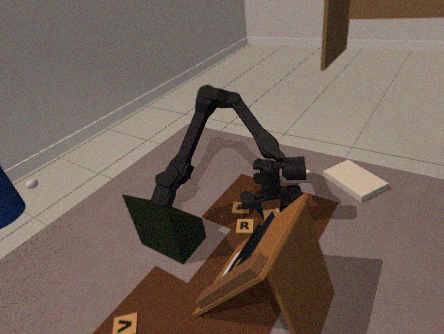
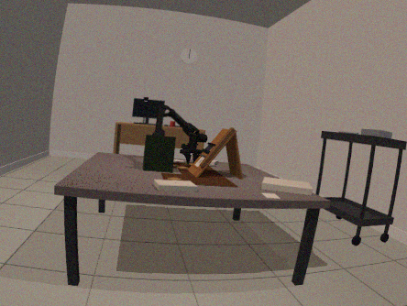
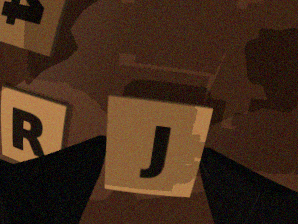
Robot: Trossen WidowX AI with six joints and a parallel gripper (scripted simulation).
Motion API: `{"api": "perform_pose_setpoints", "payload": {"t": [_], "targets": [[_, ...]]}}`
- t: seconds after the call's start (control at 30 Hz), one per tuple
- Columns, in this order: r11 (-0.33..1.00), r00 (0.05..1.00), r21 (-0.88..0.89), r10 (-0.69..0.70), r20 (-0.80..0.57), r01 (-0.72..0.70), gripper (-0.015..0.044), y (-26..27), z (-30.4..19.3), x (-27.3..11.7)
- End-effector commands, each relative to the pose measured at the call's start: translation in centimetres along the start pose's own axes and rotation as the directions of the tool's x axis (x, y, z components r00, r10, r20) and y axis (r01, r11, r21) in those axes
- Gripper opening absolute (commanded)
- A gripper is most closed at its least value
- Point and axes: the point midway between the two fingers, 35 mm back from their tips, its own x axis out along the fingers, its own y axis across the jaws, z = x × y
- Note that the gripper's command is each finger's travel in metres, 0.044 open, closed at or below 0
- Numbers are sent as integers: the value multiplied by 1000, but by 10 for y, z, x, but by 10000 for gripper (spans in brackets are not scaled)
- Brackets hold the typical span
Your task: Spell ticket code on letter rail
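Note:
My gripper [image 1: 272,210] [image 2: 192,160] [image 3: 154,149] is shut on the J tile [image 3: 127,150], with a dark finger at each side. The tile appears raised a little; its letter faces the wrist camera. The R tile [image 1: 244,226] [image 3: 32,127] lies beside it, on the left in the wrist view. Another tile [image 1: 240,207] [image 3: 32,22] lies behind R, its character cut off. A tile [image 1: 124,323] that looks like V lies at the near left. The slanted wooden board [image 1: 295,220] [image 2: 219,147] stands beside the gripper, its ledge [image 1: 235,282] low at the front. I cannot read the ticket's code.
Brown mats [image 1: 155,295] lie under the tiles. A dark green block [image 1: 170,232] [image 2: 159,153] stands at the arm's base. A pale slab [image 1: 356,179] lies beyond the board. Two pale slabs [image 2: 175,185] [image 2: 287,185] and a white card [image 2: 270,196] lie near the counter's edge.

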Motion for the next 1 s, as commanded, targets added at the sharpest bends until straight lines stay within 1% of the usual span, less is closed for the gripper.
{"api": "perform_pose_setpoints", "payload": {"t": [0.0,0.53,0.77,0.97], "targets": [[1000,1000,-3,-3,3,3,0,0,0,-3],[1000,1000,5,-1,-2,1,0,1,-1,-9],[980,997,188,-61,-51,70,0,0,-9,-17],[924,988,353,-120,-98,147,0,-1,-17,-25]]}}
